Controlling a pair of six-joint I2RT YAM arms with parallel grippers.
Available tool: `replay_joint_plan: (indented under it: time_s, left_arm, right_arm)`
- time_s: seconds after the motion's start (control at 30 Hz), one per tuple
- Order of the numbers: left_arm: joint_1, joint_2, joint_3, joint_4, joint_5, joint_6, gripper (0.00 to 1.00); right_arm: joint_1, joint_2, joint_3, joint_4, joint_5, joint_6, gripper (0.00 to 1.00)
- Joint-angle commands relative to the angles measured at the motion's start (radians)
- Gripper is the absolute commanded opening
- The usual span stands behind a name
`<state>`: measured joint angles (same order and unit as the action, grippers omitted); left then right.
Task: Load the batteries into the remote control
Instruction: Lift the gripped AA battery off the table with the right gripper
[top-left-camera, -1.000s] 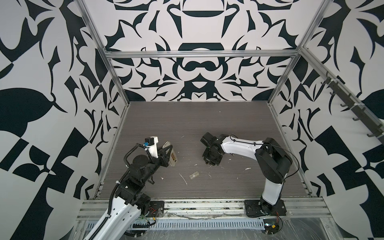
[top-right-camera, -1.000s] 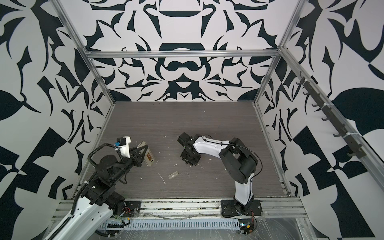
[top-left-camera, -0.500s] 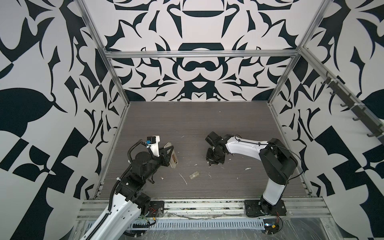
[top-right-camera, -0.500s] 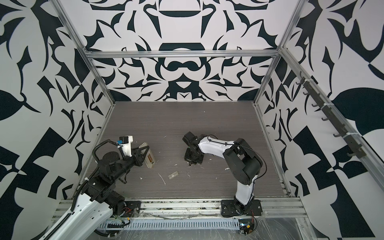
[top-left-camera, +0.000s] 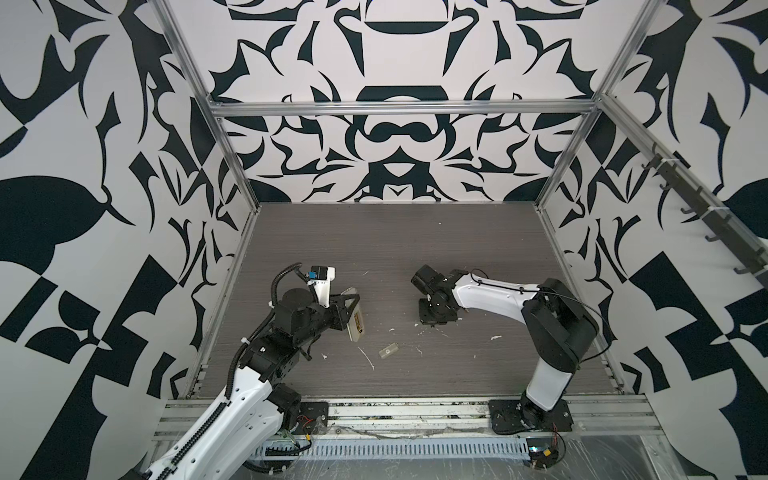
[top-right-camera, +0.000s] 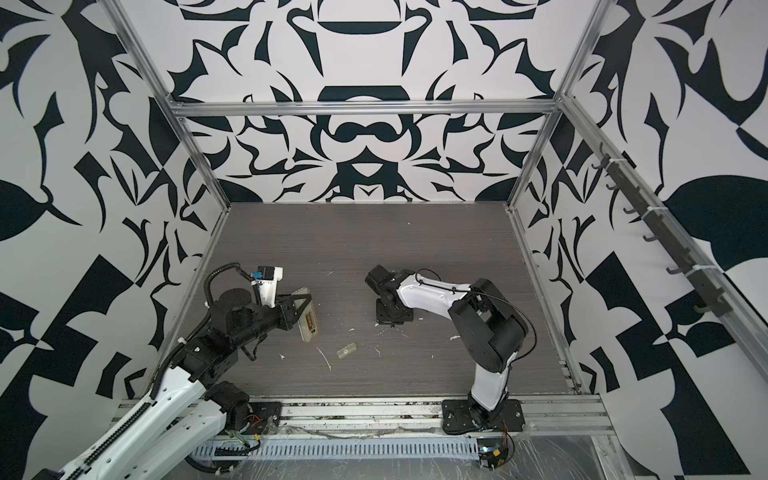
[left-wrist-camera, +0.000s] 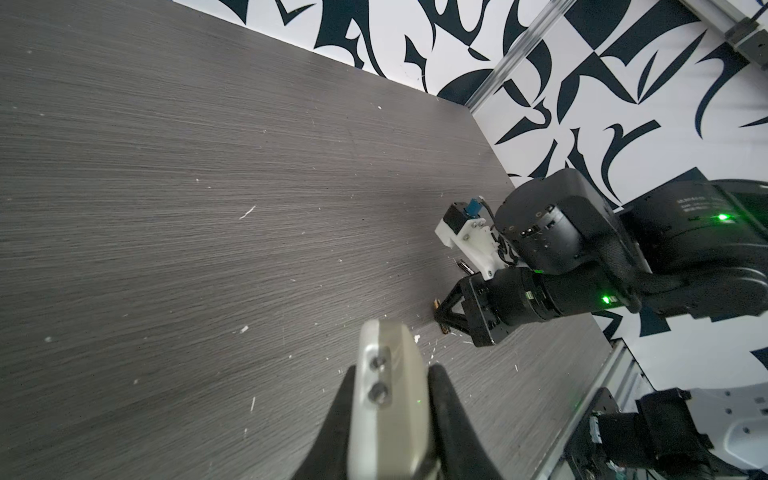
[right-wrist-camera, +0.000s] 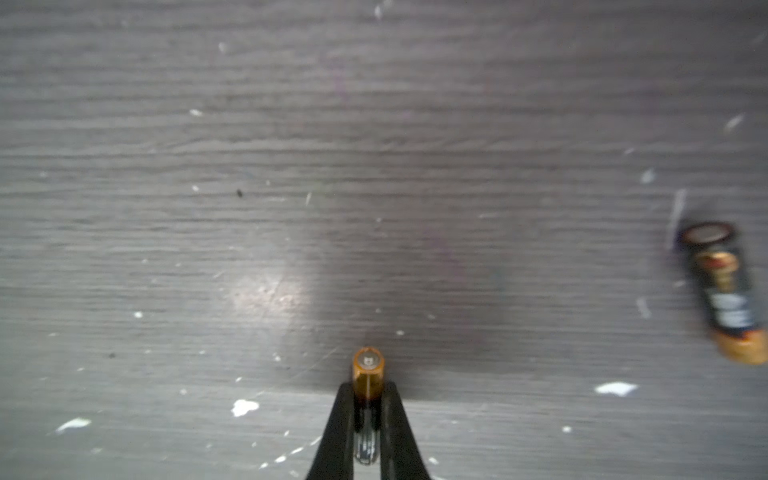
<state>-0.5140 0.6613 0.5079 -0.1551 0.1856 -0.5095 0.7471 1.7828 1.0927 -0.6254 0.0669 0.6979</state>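
- Translucent cover piece (top-left-camera: 388, 351): lies flat on the worktop (top-left-camera: 415, 249), nearest the front edge, between the two arms.
- Left tool (left-wrist-camera: 392, 380): clamped on the remote control (top-left-camera: 356, 321), which it holds tilted, left of centre.
- Right tool (right-wrist-camera: 368, 392): pinches one battery (right-wrist-camera: 368, 372) above the worktop, copper end protruding past the fingertips.
- Second battery (right-wrist-camera: 725, 291): lies loose on the worktop, near the right tool.

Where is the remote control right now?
In both top views the remote control sits left of centre, clamped in the left gripper, with the small clear cover lying on the table just to its right.
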Motion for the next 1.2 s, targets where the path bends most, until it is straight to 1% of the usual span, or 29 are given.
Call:
replay_joint_plan:
  time_s: [0.0, 0.17, 0.33, 0.5, 0.63, 0.77, 0.97, 1.17]
  left_arm:
    - [-0.002, 0.010, 0.042, 0.035, 0.070, -0.018, 0.03]
    - [-0.002, 0.018, 0.043, 0.054, 0.112, -0.030, 0.03]
    - [-0.002, 0.009, 0.040, 0.040, 0.103, -0.029, 0.03]
    - [-0.002, 0.015, 0.040, 0.032, 0.098, -0.026, 0.03]
    - [-0.001, 0.021, 0.044, 0.032, 0.097, -0.020, 0.03]
    - [-0.001, 0.023, 0.044, 0.034, 0.094, -0.011, 0.03]
    - [-0.002, 0.019, 0.035, 0.027, 0.091, -0.012, 0.03]
    - [-0.002, 0.022, 0.036, 0.025, 0.082, -0.006, 0.03]
  right_arm:
    - [0.011, -0.013, -0.005, -0.041, 0.092, -0.078, 0.04]
    - [0.028, 0.006, 0.002, -0.039, 0.081, -0.116, 0.04]
    - [0.033, 0.013, -0.006, -0.007, 0.042, -0.131, 0.06]
    - [0.033, 0.015, -0.004, -0.002, 0.028, -0.146, 0.15]
    - [0.034, -0.001, -0.001, -0.003, 0.028, -0.154, 0.31]
    - [0.034, 0.002, 0.016, -0.016, 0.030, -0.167, 0.37]
    - [0.033, 0.005, 0.062, -0.038, 0.050, -0.197, 0.40]
    - [0.022, 0.036, 0.097, -0.044, 0.021, -0.219, 0.38]
